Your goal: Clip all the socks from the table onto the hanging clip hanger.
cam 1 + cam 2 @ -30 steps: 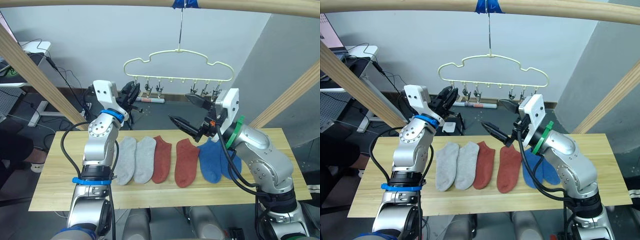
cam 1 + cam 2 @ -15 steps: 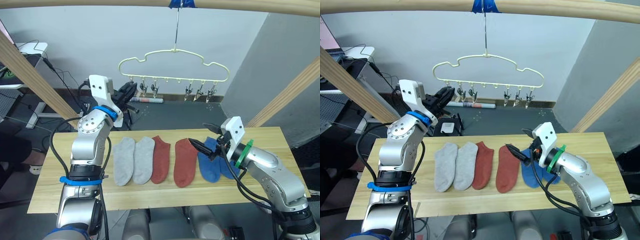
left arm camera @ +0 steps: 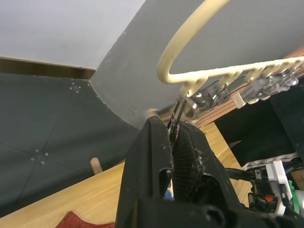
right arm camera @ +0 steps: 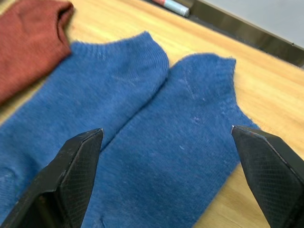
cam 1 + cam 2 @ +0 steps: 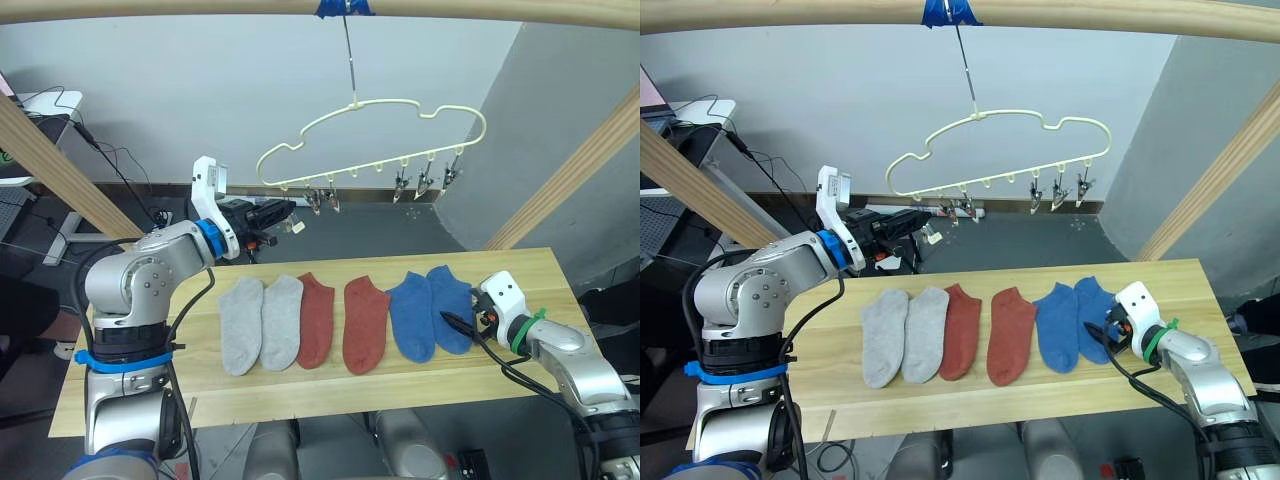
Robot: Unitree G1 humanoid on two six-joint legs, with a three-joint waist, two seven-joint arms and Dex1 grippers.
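Six socks lie in a row on the table (image 5: 150,392): two light grey (image 5: 240,322) (image 5: 283,318), two rust red (image 5: 316,318) (image 5: 364,322), two blue (image 5: 411,312) (image 5: 450,305). The pale yellow clip hanger (image 5: 380,112) hangs tilted, its left end lower. My left gripper (image 5: 288,206) is shut on a metal clip (image 3: 176,110) at that low left end. Low over the table at the right edge of the outer blue sock (image 4: 190,137), my right gripper (image 5: 450,321) stands open, its fingers (image 4: 80,156) spread wide above that sock.
The hanger's hook hangs from a horizontal wooden pole (image 5: 200,5) marked with blue tape (image 5: 345,8). Slanted wooden poles rise at the left (image 5: 50,160) and right (image 5: 570,170) behind the table. A desk with cables (image 5: 60,105) stands at the back left.
My right gripper came down from beside the hanger to the table by the blue socks. My left gripper reached the hanger's left end and shut on a clip; the hanger now tilts.
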